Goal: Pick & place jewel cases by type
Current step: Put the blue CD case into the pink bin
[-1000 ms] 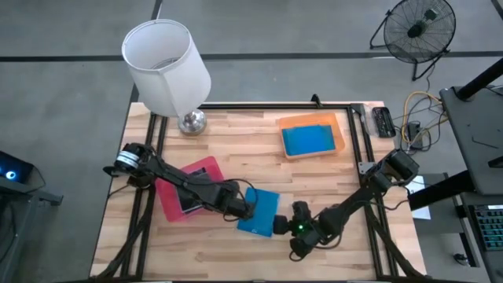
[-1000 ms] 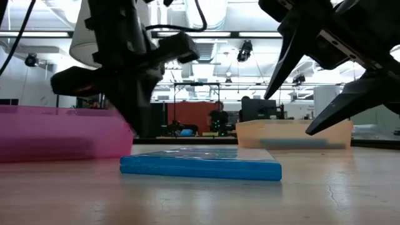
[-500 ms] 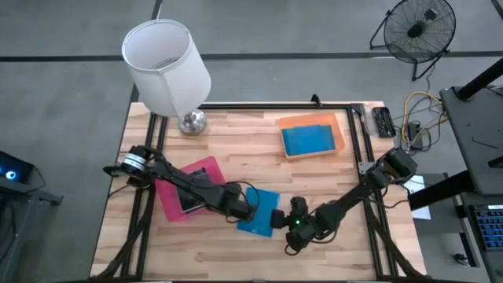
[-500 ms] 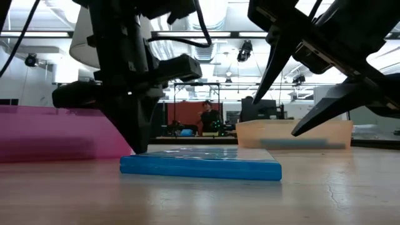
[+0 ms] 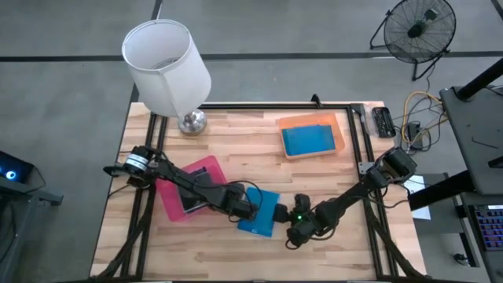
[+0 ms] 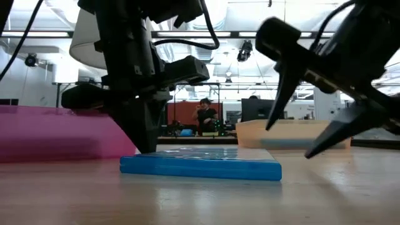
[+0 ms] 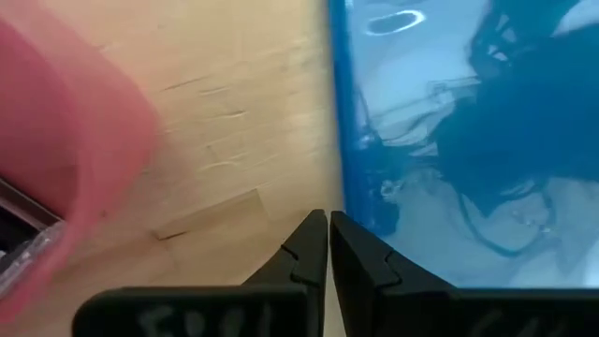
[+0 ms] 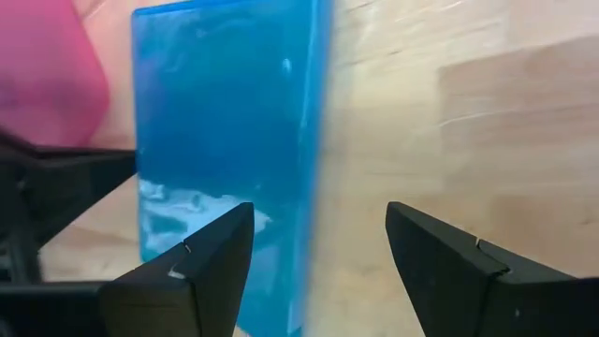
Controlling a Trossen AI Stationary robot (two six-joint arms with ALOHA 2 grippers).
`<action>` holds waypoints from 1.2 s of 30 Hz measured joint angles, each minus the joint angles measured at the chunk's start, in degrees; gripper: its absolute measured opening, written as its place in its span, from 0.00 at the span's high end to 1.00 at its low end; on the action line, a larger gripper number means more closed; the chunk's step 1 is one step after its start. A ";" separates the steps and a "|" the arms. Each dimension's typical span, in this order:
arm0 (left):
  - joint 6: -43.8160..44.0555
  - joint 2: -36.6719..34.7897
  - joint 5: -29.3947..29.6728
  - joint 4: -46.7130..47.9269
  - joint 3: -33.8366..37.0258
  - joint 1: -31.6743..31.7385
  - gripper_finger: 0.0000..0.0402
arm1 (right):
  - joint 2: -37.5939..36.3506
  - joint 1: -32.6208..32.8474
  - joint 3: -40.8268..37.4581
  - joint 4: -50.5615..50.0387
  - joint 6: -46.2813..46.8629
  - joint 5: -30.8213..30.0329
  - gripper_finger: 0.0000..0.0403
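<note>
Blue jewel case [image 5: 260, 211]: lay flat on the worktop [image 5: 330, 181], near the front edge, just beside the pink tray [image 5: 206, 169], between the two grippers.
Left gripper [image 5: 250, 209]: fingers pressed together, holding nothing; tips down at the case's edge on the pink-tray side, touching or nearly so.
Right gripper [image 5: 284, 215]: fingers spread apart, empty; low at the case's opposite edge, one finger over the case, the other over bare wood in the wrist view.
Pink tray: held a dark jewel case [image 5: 191, 201], mostly hidden under the left arm.
Orange tray [image 5: 339, 132]: far right of the worktop, with a blue jewel case [image 5: 307, 140] inside.
Background: white lamp [image 5: 167, 63] at the far left corner; person visible in the room in the low view.
</note>
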State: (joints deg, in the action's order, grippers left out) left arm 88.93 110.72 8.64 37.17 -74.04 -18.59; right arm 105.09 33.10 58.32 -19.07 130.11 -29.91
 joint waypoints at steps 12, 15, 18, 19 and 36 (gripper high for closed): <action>-0.77 0.23 -1.18 -0.24 -0.72 0.04 1.00 | 0.05 -1.02 -0.67 3.09 -1.11 0.69 0.41; -0.73 0.52 -2.29 -0.16 -0.93 0.07 1.00 | 0.06 -1.54 -0.67 3.12 -1.41 1.81 0.41; -0.70 0.76 -3.20 -0.22 -1.03 -0.14 1.00 | 0.07 -1.79 -0.67 3.12 -1.49 1.97 0.41; -0.64 0.76 -3.42 -0.20 -1.03 -0.15 1.00 | 0.07 -1.84 -0.67 3.13 -1.33 1.97 0.41; -0.31 1.01 -2.34 10.46 -5.92 -0.20 1.00 | 0.10 -2.64 -0.65 4.02 -4.55 3.06 0.41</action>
State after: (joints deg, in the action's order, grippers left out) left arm 88.61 111.72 6.30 47.63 -79.96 -18.79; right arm 105.19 30.46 57.67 -15.05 125.56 -26.85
